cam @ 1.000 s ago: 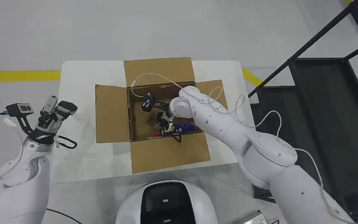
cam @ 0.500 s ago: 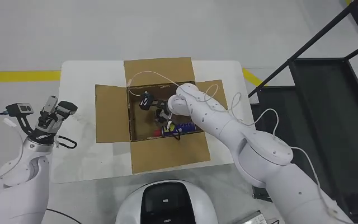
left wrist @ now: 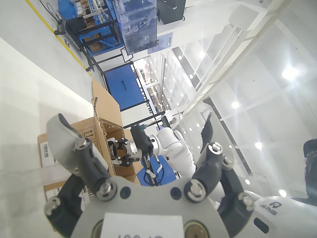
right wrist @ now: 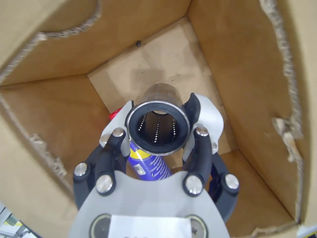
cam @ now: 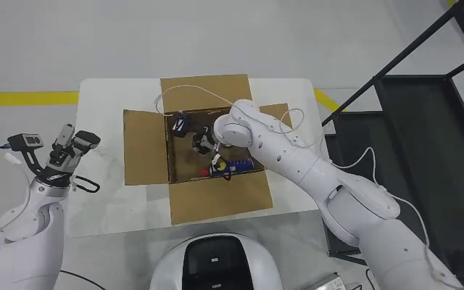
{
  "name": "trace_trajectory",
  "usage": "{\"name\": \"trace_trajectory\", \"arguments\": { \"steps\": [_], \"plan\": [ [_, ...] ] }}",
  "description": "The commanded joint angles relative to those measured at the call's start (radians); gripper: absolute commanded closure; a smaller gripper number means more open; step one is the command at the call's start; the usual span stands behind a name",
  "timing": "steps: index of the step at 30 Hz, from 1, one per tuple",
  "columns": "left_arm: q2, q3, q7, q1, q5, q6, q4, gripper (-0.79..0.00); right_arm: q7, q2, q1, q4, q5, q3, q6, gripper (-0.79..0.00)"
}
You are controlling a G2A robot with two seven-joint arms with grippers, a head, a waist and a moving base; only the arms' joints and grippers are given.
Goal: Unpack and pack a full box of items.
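Note:
An open cardboard box (cam: 145, 156) stands in the middle of the white table (cam: 109, 101). My right gripper (cam: 205, 147) is inside it, shut on a metal cylinder with a black-rimmed hollow end (right wrist: 158, 127), which the fingers (right wrist: 206, 115) clasp from both sides. Under the cylinder lies a blue spray can (right wrist: 151, 164) with a red cap (right wrist: 114, 114) on the box floor (right wrist: 158, 58). My left gripper (cam: 76, 138) hangs beyond the table's left edge, open and holding nothing (left wrist: 133, 130).
All box flaps are folded outward, with torn edges along the rim (right wrist: 279, 38). A white cable (cam: 196, 90) loops over the far flap. A black metal frame (cam: 406, 58) stands to the right of the table. Bare table surface lies left of the box.
My right gripper has shifted toward the box's far left part with the cylinder held in it. The left arm has kept still.

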State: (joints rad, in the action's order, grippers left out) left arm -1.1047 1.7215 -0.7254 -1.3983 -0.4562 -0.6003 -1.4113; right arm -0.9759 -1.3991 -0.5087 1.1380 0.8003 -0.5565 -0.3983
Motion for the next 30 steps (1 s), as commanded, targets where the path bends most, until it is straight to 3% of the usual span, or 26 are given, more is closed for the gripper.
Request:
{"name": "trace_trajectory", "arguments": {
  "steps": [1, 4, 30],
  "plan": [
    [0.0, 0.0, 0.0, 0.0, 0.0, 0.0, 0.0, -0.785, -0.061, 0.032, -0.049, 0.138, 0.029, -0.048, 0.035, 0.0],
    [0.0, 0.0, 0.0, 0.0, 0.0, 0.0, 0.0, -0.785, -0.109, 0.07, -0.122, 0.28, 0.059, -0.112, 0.054, 0.0],
    [0.0, 0.0, 0.0, 0.0, 0.0, 0.0, 0.0, -0.785, -0.109, 0.07, -0.122, 0.28, 0.059, -0.112, 0.054, 0.0]
  ]
}}
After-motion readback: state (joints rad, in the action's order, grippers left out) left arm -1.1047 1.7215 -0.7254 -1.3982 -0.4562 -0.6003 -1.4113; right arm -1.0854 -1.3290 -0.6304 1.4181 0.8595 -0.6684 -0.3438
